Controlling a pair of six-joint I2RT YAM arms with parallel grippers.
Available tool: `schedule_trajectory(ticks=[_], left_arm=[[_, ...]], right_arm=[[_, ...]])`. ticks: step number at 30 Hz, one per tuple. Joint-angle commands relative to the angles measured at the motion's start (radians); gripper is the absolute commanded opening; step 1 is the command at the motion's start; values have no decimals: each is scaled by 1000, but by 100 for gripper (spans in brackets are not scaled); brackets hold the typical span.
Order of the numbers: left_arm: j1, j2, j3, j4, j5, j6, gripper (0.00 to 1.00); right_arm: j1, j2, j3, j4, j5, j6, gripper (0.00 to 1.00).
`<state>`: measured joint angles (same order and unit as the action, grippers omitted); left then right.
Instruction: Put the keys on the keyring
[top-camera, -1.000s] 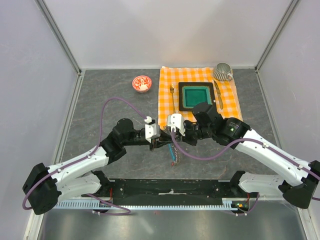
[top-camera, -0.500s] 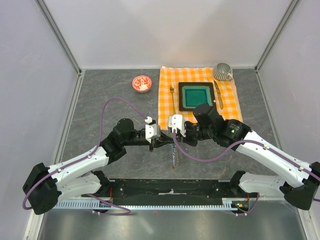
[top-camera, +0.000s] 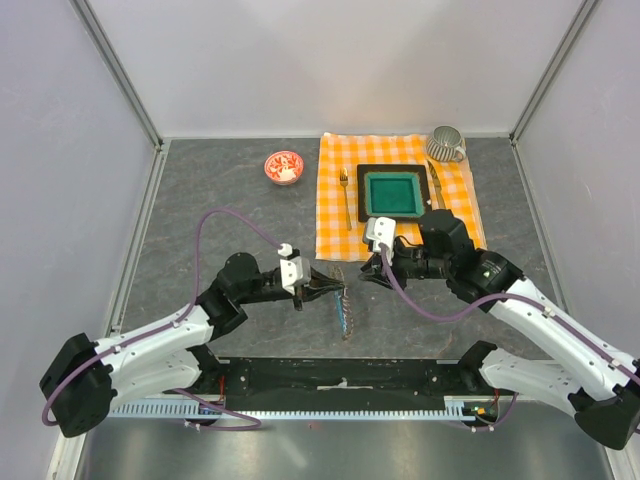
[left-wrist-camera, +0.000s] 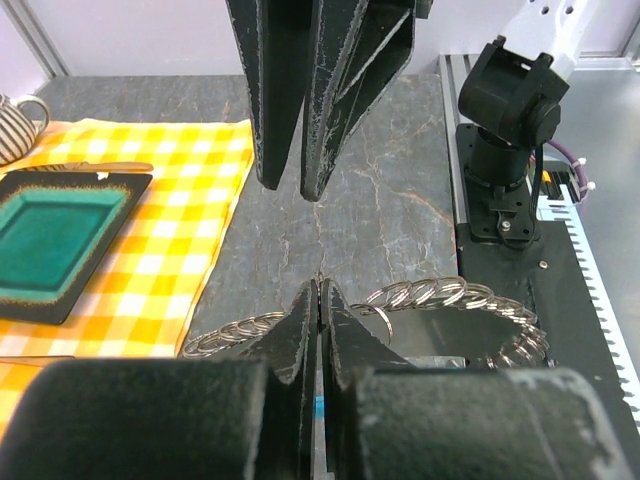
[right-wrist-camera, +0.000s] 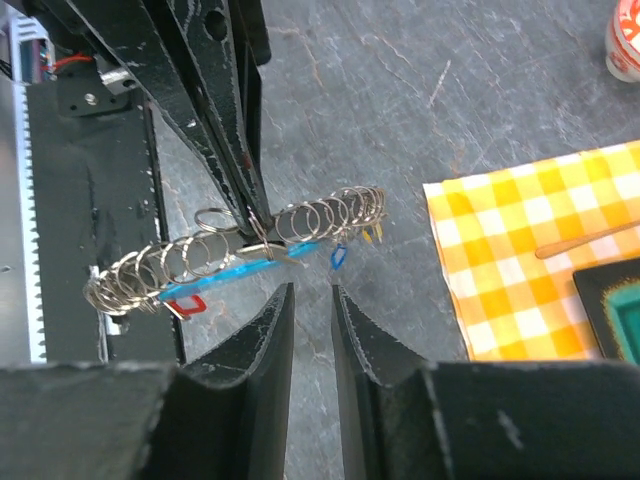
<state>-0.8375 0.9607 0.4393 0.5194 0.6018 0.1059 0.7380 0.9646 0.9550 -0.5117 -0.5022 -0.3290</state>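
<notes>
Overhead, on a grey stone-look table (top-camera: 200, 210), the left gripper (top-camera: 338, 285) reaches in from 9 o'clock and is clenched on the keyring (top-camera: 345, 312), a chain of small metal loops with a cyan strip, at 6 o'clock from the table's centre. Red, blue and yellow tagged keys (right-wrist-camera: 185, 303) hang beneath it. The right gripper (top-camera: 368, 277), at its 2 o'clock, is released, grasping nothing

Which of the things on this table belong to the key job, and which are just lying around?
For the job: keyring, keys with coloured tags.
Lying about: red-and-white bowl, fork, knife, teal plate, checked cloth, striped cup.
</notes>
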Motion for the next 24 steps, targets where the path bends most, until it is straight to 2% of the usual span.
schedule_trajectory(ticks=[1,10,24], left_arm=[[2,-30,-24,209,-13,-49,2],[2,-37,-45,277,12,-57,2],[2,-36,-36,294,35,-49,2]], right_arm=[[-18,-11,-21,99,-143,41,29],[-29,20,-41,137,-206,45,31],[-40,46,-50,170,-286,44,29]])
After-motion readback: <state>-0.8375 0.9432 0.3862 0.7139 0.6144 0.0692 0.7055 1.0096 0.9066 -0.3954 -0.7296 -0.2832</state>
